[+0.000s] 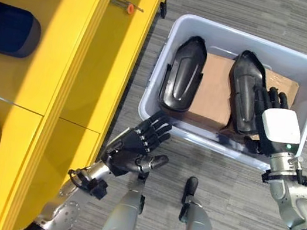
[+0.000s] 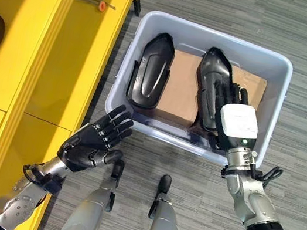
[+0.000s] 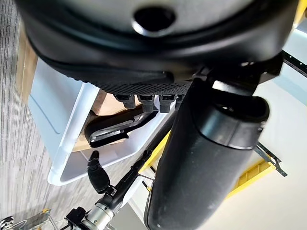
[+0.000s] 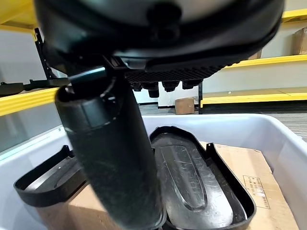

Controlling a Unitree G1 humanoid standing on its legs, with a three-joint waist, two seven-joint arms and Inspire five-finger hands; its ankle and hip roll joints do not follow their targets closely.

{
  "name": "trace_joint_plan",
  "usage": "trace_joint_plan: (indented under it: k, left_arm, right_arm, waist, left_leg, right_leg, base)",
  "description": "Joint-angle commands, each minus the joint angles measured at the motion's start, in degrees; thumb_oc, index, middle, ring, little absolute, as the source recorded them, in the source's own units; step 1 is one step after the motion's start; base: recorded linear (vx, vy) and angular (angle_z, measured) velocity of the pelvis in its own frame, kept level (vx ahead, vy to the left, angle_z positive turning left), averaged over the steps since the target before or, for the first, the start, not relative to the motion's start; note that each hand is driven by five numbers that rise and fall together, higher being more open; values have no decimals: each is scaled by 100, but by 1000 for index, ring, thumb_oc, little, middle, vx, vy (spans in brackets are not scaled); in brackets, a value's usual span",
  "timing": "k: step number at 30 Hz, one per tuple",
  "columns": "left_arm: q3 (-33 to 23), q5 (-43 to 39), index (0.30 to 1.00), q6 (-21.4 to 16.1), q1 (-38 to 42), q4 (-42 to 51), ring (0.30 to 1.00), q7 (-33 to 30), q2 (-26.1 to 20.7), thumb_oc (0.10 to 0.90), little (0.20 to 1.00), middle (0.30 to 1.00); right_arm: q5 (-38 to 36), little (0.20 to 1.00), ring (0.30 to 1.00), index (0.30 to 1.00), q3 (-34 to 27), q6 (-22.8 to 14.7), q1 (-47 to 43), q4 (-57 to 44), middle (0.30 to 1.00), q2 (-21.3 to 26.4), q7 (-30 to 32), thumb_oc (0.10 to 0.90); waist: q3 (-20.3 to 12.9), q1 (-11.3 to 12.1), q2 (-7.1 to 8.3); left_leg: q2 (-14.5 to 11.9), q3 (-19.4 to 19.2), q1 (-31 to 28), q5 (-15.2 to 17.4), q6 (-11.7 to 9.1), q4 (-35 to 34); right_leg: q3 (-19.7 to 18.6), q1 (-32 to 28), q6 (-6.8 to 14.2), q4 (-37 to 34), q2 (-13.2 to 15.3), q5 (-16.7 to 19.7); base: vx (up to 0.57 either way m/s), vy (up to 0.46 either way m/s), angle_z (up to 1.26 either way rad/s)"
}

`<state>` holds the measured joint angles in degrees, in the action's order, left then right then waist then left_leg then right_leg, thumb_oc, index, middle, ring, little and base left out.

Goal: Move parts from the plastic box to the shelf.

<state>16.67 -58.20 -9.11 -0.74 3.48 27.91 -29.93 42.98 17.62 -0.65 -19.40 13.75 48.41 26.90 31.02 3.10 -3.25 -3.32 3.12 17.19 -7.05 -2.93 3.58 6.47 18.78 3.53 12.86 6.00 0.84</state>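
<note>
Inside the plastic box (image 1: 174, 29) on the grey floor, two black parts lie on cardboard boxes, and my right hand (image 1: 272, 121) reaches over the near rim above the right part (image 1: 243, 83), fingers stretched out and holding nothing. From the head, my left hand (image 1: 136, 145) hangs spread and empty just outside the near wall, below the left part (image 1: 183, 72) and beside the yellow shelf (image 1: 59, 74). Only my right wrist view shows the right part's ribbed hollow.
</note>
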Motion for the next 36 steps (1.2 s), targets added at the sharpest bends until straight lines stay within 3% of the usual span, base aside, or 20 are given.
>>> trace_joint_plan:
  k: [1, 13, 19, 28, 36]
  left_arm:
    - [-114, -110, 1000, -479, -55, 530, 1000, 225, 56, 900, 1000, 1000]
    - [-8, -39, 1000, -430, 184, 522, 1000, 230, -28, 900, 1000, 1000]
    - [-28, -172, 1000, -291, 272, 633, 1000, 155, -38, 900, 1000, 1000]
    - [-136, -398, 1000, -178, 134, 439, 1000, 265, -19, 900, 1000, 1000]
    - [-193, -335, 1000, -116, 157, 347, 1000, 255, 91, 900, 1000, 1000]
  right_arm:
    - [112, 1000, 1000, 1000, -27, 45, -543, -132, 1000, 356, 508, 900]
    - [266, 1000, 1000, 1000, 423, 97, -1298, 611, 1000, 680, 686, 900]
    - [395, 1000, 1000, 1000, 525, 107, -1721, 1318, 1000, 765, 1197, 900]
    - [385, 1000, 1000, 1000, 809, 131, -2057, 1627, 1000, 823, 928, 900]
    - [267, 1000, 1000, 1000, 981, 54, -1846, 2148, 1000, 481, 723, 900]
  waist:
    - [-268, 28, 143]
    - [-123, 74, 39]
    - [-123, 164, -85]
    - [-122, 217, -197]
    - [-122, 238, -263]
  left_leg:
    - [223, -348, -104, 232, 318, -90]
    - [181, -324, 178, 77, 251, -158]
    - [192, -242, 331, 4, 217, -166]
    - [199, -205, 506, -44, 174, -127]
    - [195, -227, 627, -97, 168, -203]
  right_leg:
    - [-94, -276, -185, 203, -393, -446]
    - [-47, 68, -218, 285, -486, -425]
    - [78, 236, -275, 477, -503, -519]
    - [165, 452, -307, 647, -482, -582]
    - [206, 636, -302, 727, -449, -588]
  base:
    - [-46, -41, -1]
    - [-58, -52, -3]
    - [-10, -35, 0]
    - [-1, -17, 2]
    - [-2, 2, 0]
